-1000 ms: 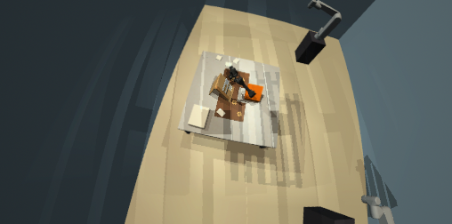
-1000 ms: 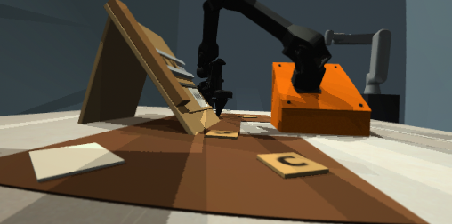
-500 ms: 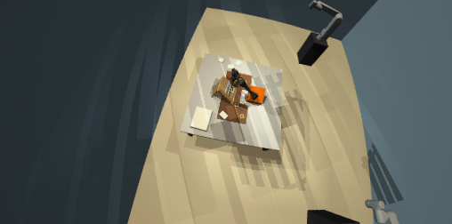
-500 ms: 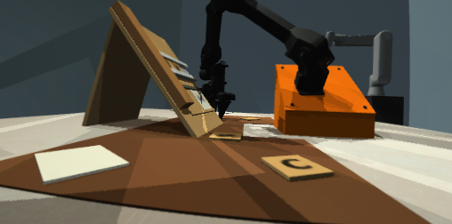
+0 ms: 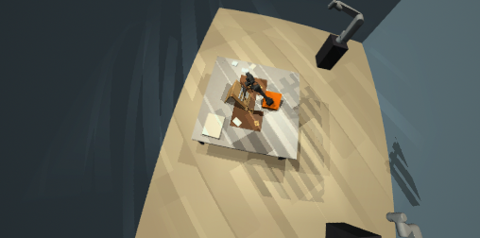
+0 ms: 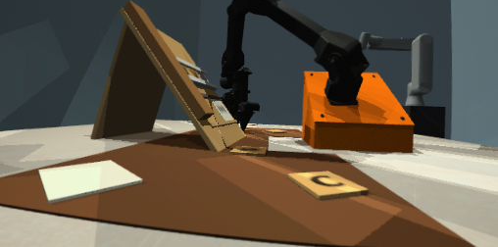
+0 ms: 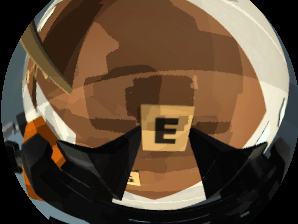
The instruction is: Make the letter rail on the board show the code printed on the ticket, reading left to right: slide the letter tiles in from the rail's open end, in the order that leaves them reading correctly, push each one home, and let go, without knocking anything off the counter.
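In the wrist view the gripper pinches the E tile, which sits just below the middle of the frame with a dark finger against each side; under it is the brown mat. A second small tile shows at lower left between the fingers, its letter too small to read. In the exterior view the black arm arches from its orange base at right of centre down to the foot of the sloping board at left of centre. The C tile lies flat on the mat in the lower right, well apart from the board, another tile lies just beside the board's foot, and a pale card lies at lower left.
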